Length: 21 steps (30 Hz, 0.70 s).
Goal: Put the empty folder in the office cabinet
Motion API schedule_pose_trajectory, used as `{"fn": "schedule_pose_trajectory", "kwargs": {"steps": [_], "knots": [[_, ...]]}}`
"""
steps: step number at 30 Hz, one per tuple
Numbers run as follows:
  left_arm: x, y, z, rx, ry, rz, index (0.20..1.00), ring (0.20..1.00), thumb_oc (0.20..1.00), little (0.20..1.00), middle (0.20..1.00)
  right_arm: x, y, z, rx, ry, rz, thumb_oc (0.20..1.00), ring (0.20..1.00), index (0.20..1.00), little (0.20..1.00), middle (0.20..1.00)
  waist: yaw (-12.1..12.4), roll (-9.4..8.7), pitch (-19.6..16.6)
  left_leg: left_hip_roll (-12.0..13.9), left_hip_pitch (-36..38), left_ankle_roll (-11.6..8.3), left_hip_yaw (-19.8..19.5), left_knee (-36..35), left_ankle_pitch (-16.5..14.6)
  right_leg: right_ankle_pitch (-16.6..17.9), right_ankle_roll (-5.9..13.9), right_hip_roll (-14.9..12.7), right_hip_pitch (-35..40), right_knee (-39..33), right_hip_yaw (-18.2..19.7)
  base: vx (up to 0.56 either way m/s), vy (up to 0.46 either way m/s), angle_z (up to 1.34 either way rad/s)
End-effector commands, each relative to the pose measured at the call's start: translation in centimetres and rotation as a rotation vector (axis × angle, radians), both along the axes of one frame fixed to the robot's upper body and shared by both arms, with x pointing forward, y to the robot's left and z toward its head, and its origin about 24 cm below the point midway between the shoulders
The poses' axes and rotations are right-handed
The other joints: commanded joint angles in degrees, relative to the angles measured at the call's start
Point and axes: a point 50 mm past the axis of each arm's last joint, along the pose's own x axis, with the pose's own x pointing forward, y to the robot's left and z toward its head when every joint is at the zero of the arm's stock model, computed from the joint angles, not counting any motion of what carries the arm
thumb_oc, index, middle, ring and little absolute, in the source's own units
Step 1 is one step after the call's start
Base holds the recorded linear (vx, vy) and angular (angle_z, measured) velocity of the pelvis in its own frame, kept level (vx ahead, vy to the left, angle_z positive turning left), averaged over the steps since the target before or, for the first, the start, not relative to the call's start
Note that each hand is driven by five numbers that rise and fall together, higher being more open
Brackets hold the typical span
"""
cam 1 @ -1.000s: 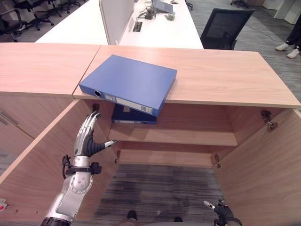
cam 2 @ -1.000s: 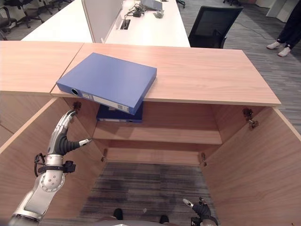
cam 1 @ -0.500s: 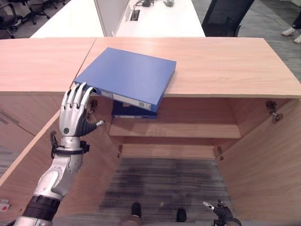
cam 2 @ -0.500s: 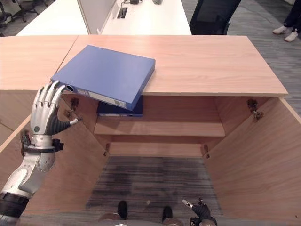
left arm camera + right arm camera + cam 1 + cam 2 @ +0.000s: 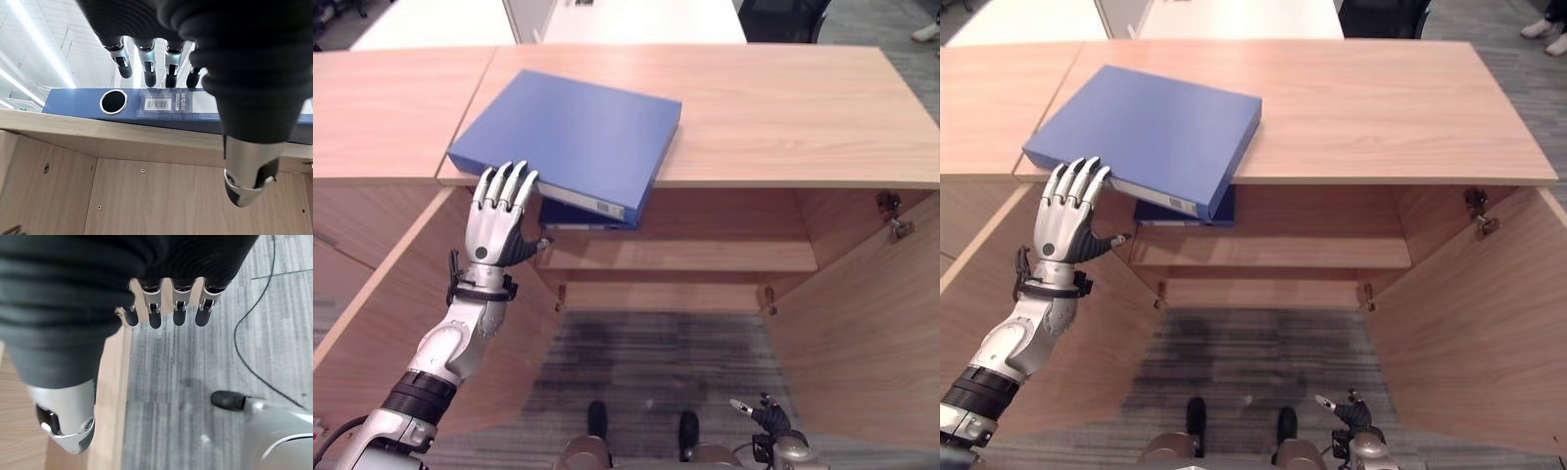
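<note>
While my left hand (image 5: 499, 220) is reaching up at the left of the frame, its fingers are standing straight and spread, thumb out to the side, closing on nothing; the fingertips (image 5: 509, 174) are lying at the near left corner of the blue folder (image 5: 573, 132), at or just under its spine edge, and whether they are touching it I cannot tell.

Item, left to centre: the folder is lying flat on the cabinet top (image 5: 783, 108), in the upper left-centre of the frame, directly above and just beyond my left hand. Its spine, with finger hole (image 5: 113, 102) and label (image 5: 156, 103), is facing toward me and overhanging the top's front edge. Its long axis is running from upper left to lower right across the frame, skewed to that edge.

Item, centre: a second folder (image 5: 582, 212) is sitting on the shelf (image 5: 685, 257) inside the open cabinet, just beneath the overhang.

Item, lower right: my right hand (image 5: 762, 415) is hanging low over the carpet (image 5: 646, 352), fingers relaxed and straight, empty, well apart from the folder. My left hand is much the nearer, so I am judging the grasp to be its job.
</note>
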Motion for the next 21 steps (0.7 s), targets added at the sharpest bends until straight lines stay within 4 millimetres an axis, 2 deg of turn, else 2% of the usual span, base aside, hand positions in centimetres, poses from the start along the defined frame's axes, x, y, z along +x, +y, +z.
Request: {"fn": "schedule_pose_trajectory", "kwargs": {"steps": [1, 9, 21], "knots": [[0.7, 0.5, 1.9, 0.047, -0.087, 0.034, 1.000, 1.000, 1.000, 1.000, 1.000, 1.6, 0.0, 0.8, -0.027, -0.068, 0.024, 1.000, 1.000, 1.000, 1.000, 1.000, -0.47, 0.07, 0.14, 0.63, -1.01, -1.66, -0.56, 7.43, -5.05, -7.41, 3.85, -0.24, -4.23, 13.82, 1.40, -0.07, -0.010, 0.00], [1.3, -0.3, 3.2, 0.093, -0.141, 0.012, 1.000, 1.000, 1.000, 1.000, 1.000, 2.2, 0.2, 0.9, -0.030, -0.076, 0.014, 1.000, 1.000, 1.000, 1.000, 1.000, -0.68, 0.16, 1.39, 0.73, -6.62, -1.55, -1.90, 13.13, -6.33, -8.61, 3.22, -0.63, -7.88, 18.22, 1.25, -0.05, -0.017, 0.07], [0.6, -1.3, 6.0, 0.126, -0.269, -0.044, 1.000, 1.000, 1.000, 1.000, 1.000, 2.1, 0.3, 0.8, -0.036, -0.066, 0.014, 1.000, 1.000, 1.000, 1.000, 1.000, -0.45, 0.29, 1.91, 0.63, -8.20, -1.49, -2.69, 16.82, -8.12, -10.24, 2.67, -0.90, -8.49, 20.93, 1.51, 0.00, -0.002, 0.02]]}}
